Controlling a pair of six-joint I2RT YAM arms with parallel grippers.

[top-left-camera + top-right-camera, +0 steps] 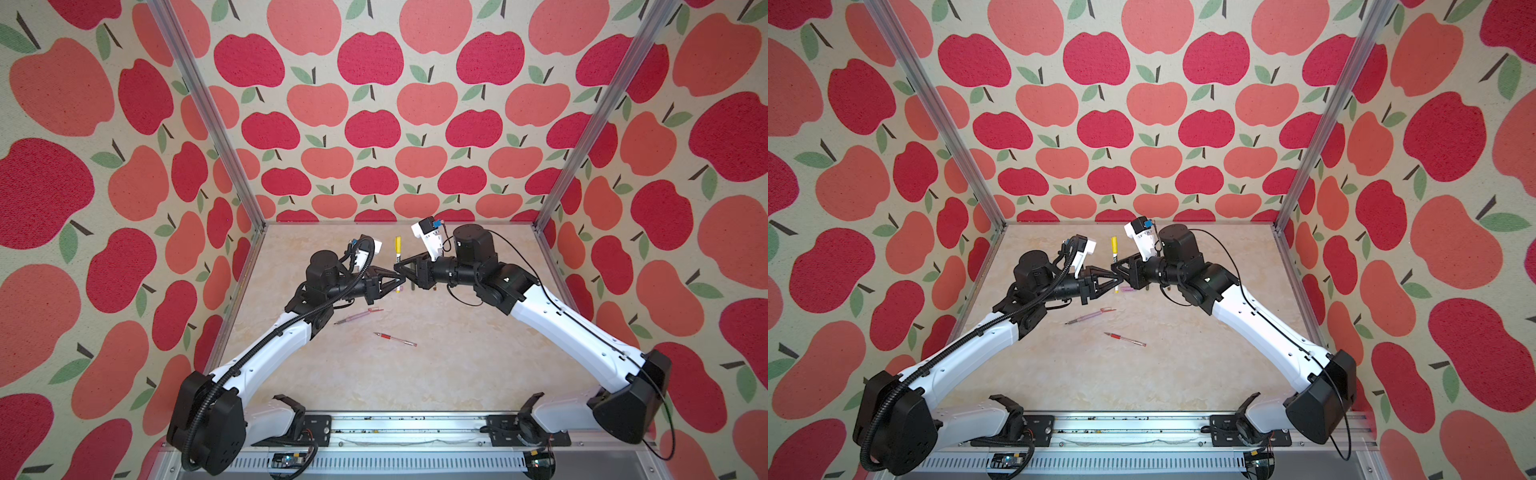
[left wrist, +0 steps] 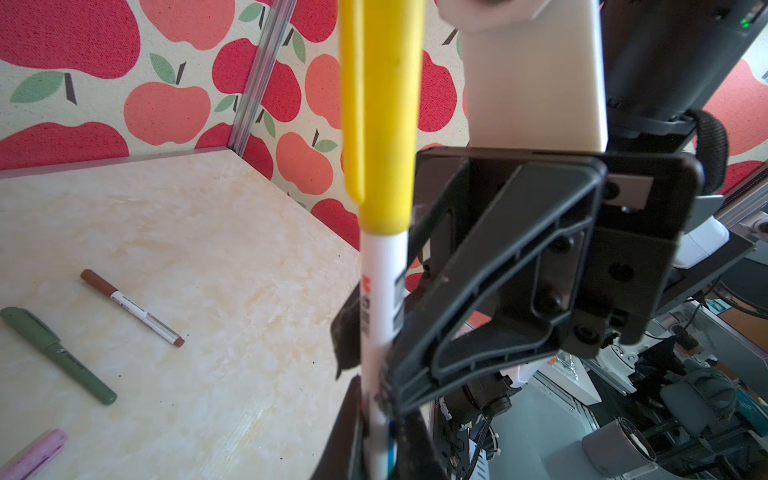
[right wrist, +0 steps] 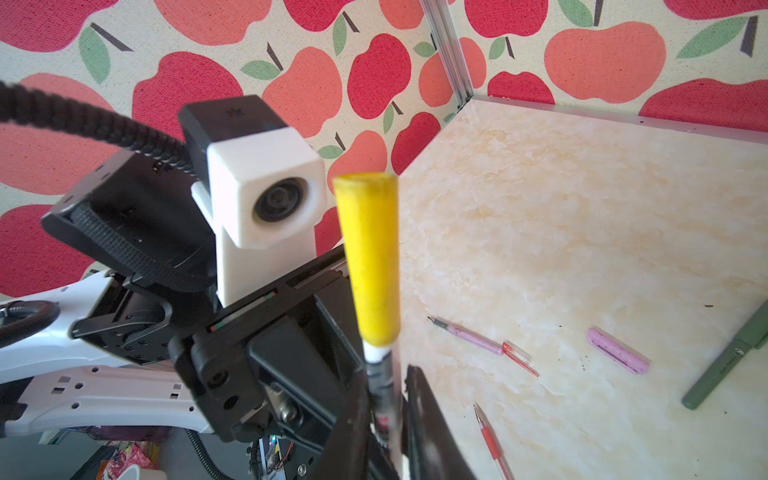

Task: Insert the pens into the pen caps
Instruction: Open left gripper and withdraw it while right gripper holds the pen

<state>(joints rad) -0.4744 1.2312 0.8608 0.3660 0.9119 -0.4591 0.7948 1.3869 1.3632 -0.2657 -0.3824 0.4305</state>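
Done: yellow cap seated on white-and-yellow pen; brown-capped pen and dark green pen lying capped on tabletop.
Remaining: pink pen and red pen, tips bare.
Empty caps: lilac cap near pink pen; red cap touching its tail.
White-and-yellow pen: upright, beyond pink pen.
Left end effector: clamped on its barrel.
Right end effector: jaws about same barrel, firm grip unclear.
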